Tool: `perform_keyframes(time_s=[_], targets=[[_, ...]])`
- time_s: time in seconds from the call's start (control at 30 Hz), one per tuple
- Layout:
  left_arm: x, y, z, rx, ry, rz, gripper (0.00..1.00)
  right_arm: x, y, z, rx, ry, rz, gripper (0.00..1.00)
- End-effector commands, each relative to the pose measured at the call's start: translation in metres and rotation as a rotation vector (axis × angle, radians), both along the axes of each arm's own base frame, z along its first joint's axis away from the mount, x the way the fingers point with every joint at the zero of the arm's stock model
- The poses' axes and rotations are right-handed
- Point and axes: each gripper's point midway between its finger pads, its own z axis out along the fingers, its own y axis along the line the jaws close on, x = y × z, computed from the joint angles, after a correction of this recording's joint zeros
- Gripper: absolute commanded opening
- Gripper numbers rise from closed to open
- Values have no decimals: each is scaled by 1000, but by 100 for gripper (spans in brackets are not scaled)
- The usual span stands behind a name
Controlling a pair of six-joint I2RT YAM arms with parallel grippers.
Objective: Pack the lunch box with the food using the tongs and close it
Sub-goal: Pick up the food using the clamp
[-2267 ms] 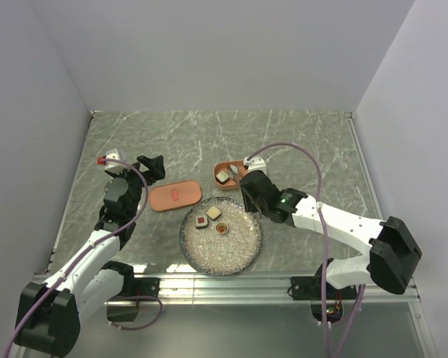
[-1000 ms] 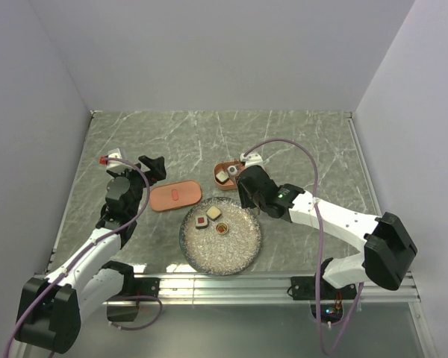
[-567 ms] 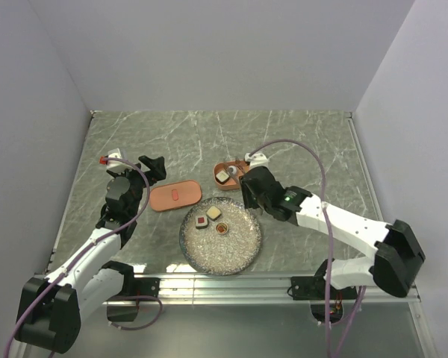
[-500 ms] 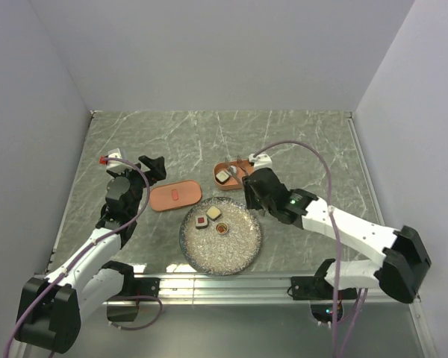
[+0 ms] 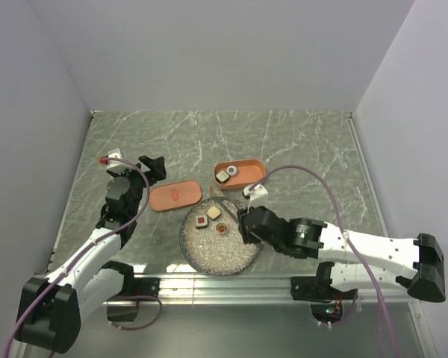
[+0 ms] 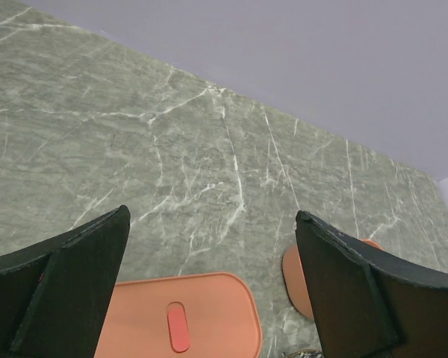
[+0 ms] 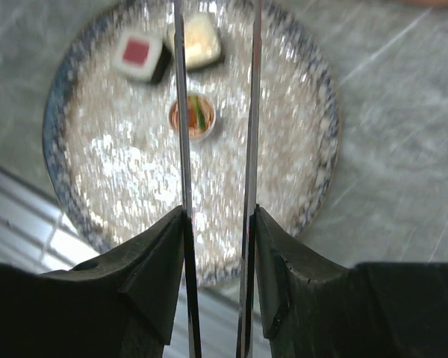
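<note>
The salmon-orange lunch box lies open behind the plate, with two food pieces inside. Its flat lid rests on the table to the left and also fills the bottom of the left wrist view, lid. Three more food pieces sit on the speckled plate: a red-topped one, a cream one and a small round one. My right gripper is shut on the tongs, whose two thin arms reach out over the plate with nothing between them. My left gripper hangs open above the lid.
The round plate lies near the table's front edge, just behind the metal rail. A metal strip borders the table on the right, and plain walls close off the back and both sides.
My right arm has drawn back from the lunch box toward the front, so the tongs are now over the plate. The left arm has not moved.
</note>
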Motion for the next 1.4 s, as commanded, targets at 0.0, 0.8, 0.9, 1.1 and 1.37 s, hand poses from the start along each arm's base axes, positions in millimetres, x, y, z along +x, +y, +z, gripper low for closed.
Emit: perform_keyframes(time_s=[0.0,0.8,0.9,1.1,1.37], targets=[[2,0,23,-32,-64,0,100,-13,-15,-6,8,10,-76,46],[-6,4,29,-37,-85,12,100,-81,-8,-43,-2,102,-58,49],[-5,4,30,-38,-86,12,99,-86,-9,-45,-8,107,-59,50],[-5,3,28,-37,-82,6,99,-96,-8,-47,-4,118,-60,50],[-7,3,30,-40,-88,7,99,-95,-11,-49,-23,115,-83,34]])
